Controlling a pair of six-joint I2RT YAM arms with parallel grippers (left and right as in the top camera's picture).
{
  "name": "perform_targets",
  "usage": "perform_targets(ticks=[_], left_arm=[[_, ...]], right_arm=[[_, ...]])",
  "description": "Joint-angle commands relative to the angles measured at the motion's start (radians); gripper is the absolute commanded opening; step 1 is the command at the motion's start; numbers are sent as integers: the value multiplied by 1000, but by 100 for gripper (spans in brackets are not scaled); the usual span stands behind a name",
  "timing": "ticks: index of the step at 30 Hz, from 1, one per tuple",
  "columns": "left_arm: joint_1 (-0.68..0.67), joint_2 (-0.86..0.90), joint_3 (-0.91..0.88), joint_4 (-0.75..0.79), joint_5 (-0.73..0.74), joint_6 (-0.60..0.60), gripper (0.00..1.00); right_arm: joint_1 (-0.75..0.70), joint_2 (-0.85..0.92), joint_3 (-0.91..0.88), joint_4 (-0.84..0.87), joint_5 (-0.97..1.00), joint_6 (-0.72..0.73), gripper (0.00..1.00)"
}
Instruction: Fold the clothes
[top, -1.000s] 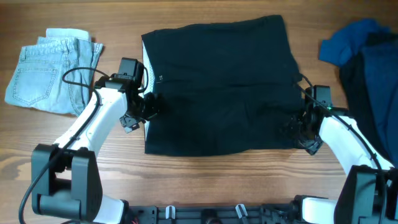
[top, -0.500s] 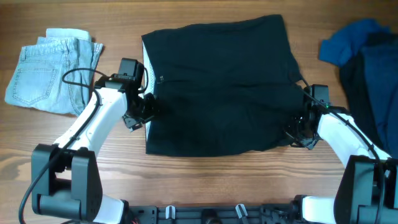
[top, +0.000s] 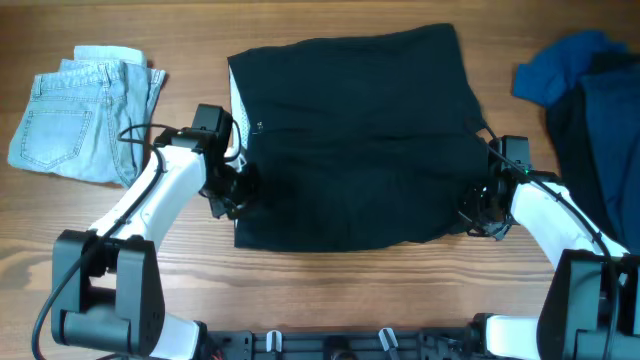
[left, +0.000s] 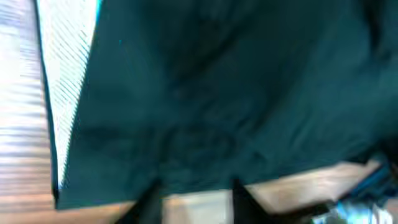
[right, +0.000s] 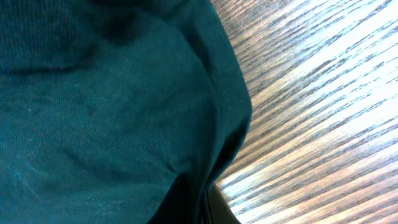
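Your black shorts lie spread flat in the middle of the bench. Your right pincer is clamped on their lower right edge. Your left pincer sits at the left hem, its fingers narrowly apart.

Shorts centre, denim pair left (apart), heap right

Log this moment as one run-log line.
phase: grasp for fold | left tool: at black shorts left edge, grip unclear | right tool: shut on black shorts right edge | denim shorts: far left, untouched
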Motion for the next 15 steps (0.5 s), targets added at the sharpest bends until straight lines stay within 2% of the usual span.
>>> perform_targets(ticks=[1,4,7,8,10,11,12,13,15], left_arm=[[3,8,-6,-82,32,-46,22],[-45,8,-7,-135,-156,-190,27],[-164,8,-7,-138,-297,-385,37],[-226,8,-7,-138,-356,-459,47],[-316,8,-7,-137,-434,-544,59],[-341,8,-7,-137,-468,-578,83],[-352,8,-7,-138,-485,-597,90],[-352,8,-7,-138,-485,-616,91],[-352,8,-15,-138,-482,-642,86]], right_arm=[[-3,34,-12,3,-22,-5,6],[-3,34,-12,8,-22,-5,6],[-3,34,-12,16,-22,-5,7],[-3,34,-12,16,-22,-6,7],[-3,34,-12,17,-22,-5,9],[-3,34,-12,17,-22,-5,9],[-3,34,-12,17,-22,-6,9],[-3,34,-12,17,-21,-6,10],[-3,34,-12,20,-21,-6,9]])
